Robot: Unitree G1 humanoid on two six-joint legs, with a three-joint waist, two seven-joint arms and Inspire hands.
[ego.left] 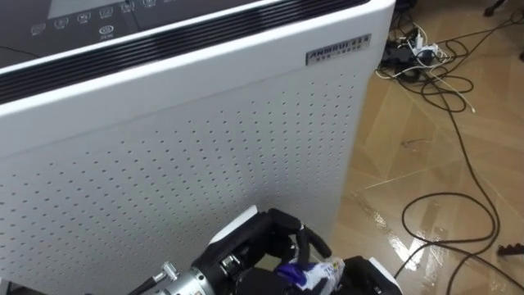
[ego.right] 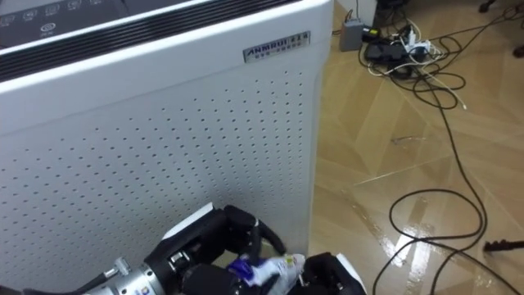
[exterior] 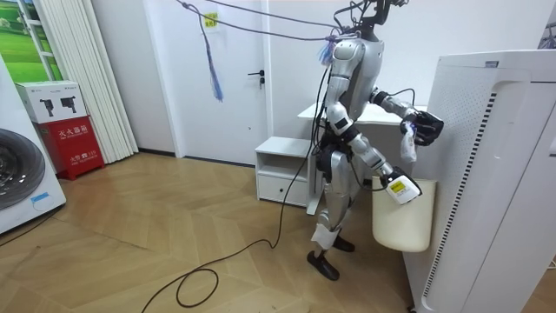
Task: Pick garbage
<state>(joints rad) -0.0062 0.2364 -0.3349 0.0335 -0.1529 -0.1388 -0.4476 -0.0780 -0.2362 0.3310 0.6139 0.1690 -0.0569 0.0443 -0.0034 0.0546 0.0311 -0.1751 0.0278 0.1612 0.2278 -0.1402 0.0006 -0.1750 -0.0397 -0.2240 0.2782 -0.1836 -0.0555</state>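
A crumpled white and blue wrapper [ego.left: 311, 273] is pinched in my left hand [ego.left: 262, 246], whose dark fingers curl round it close to the perforated front of a big white air purifier [ego.left: 205, 139]. In the room view that left hand [exterior: 426, 126] is raised at chest height with the wrapper [exterior: 407, 143] dangling from it. My right hand [ego.left: 370, 276] shows at the bottom edge just right of the wrapper; in the room view the right hand [exterior: 400, 187] hangs lower, above a white bin [exterior: 401, 228]. I stand facing the purifier with the bin in front of my legs.
Wooden floor lies to the right of the purifier, with a power strip [ego.left: 409, 49] and tangled cables [ego.left: 446, 90] on it. A black cable loop [ego.left: 450, 217] lies nearer. Behind me stand a low white cabinet [exterior: 282, 169] and a white door [exterior: 234, 78].
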